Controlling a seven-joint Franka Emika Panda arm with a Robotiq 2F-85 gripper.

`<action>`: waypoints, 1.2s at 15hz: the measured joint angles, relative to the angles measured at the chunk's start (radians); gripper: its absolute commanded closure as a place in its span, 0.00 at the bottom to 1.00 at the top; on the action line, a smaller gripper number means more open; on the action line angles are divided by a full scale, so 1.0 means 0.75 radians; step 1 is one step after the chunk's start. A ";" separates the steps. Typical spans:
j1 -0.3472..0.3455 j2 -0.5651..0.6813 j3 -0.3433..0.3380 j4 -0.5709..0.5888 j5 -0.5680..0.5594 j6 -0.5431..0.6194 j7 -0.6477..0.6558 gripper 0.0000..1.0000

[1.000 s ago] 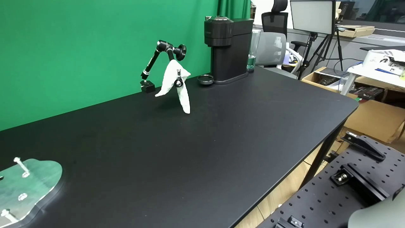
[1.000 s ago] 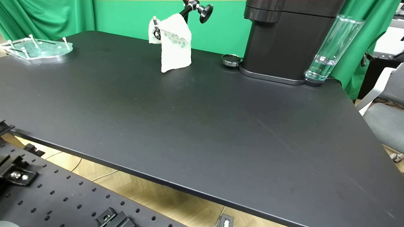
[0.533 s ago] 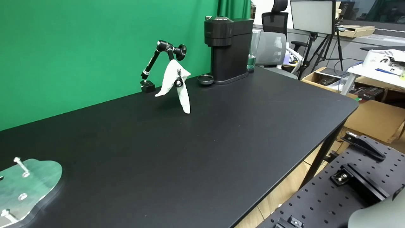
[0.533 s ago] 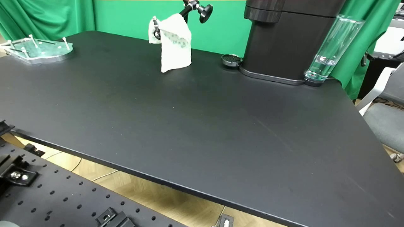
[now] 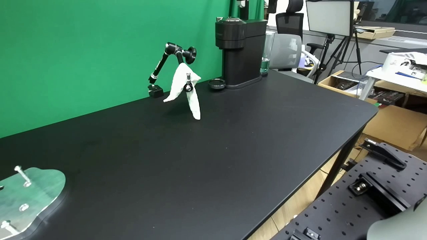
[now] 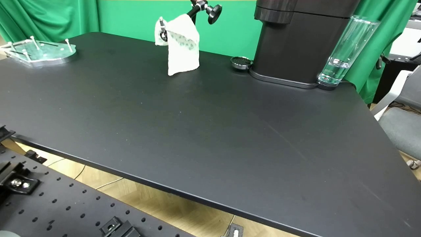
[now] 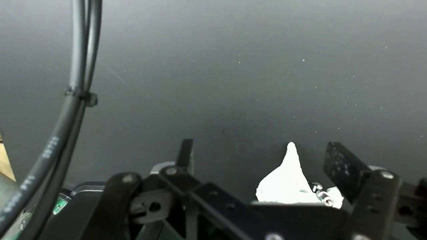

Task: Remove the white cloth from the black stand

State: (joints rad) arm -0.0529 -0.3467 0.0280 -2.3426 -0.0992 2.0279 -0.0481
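Note:
The white cloth [image 5: 180, 81] hangs draped over the end of the black jointed stand [image 5: 160, 66] near the back of the table. In another exterior view the cloth [image 6: 184, 49] hangs below the stand's arm and knob [image 6: 214, 13]. In the wrist view the cloth [image 7: 287, 186] and the stand's metal tip [image 7: 323, 195] show low between the fingers, partly hidden by the gripper body. My gripper [image 7: 260, 146] is open and empty. In an exterior view, parts of the gripper [image 5: 258, 12] show at the top edge, above the coffee machine.
A black coffee machine [image 5: 238, 53] with a clear water tank [image 6: 345, 49] stands right of the cloth. A small round dish [image 6: 241, 63] lies between them. A greenish clear plate with upright pegs [image 5: 40, 186] lies on the black table [image 5: 200, 166]. A green curtain hangs behind.
Parts of the gripper have come into an exterior view at the top edge, above the coffee machine. The cloth and the stand have not moved.

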 measured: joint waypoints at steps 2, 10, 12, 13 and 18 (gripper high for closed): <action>0.002 -0.014 0.000 -0.003 0.000 -0.002 0.000 0.00; 0.020 0.065 0.002 0.001 0.037 0.133 0.046 0.00; 0.029 0.147 0.004 0.014 0.058 0.237 0.060 0.00; 0.033 0.196 0.005 0.027 0.059 0.285 0.066 0.00; 0.065 0.473 0.012 0.164 0.057 0.447 0.066 0.00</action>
State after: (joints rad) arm -0.0045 0.0078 0.0367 -2.2194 -0.0564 2.3630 0.0016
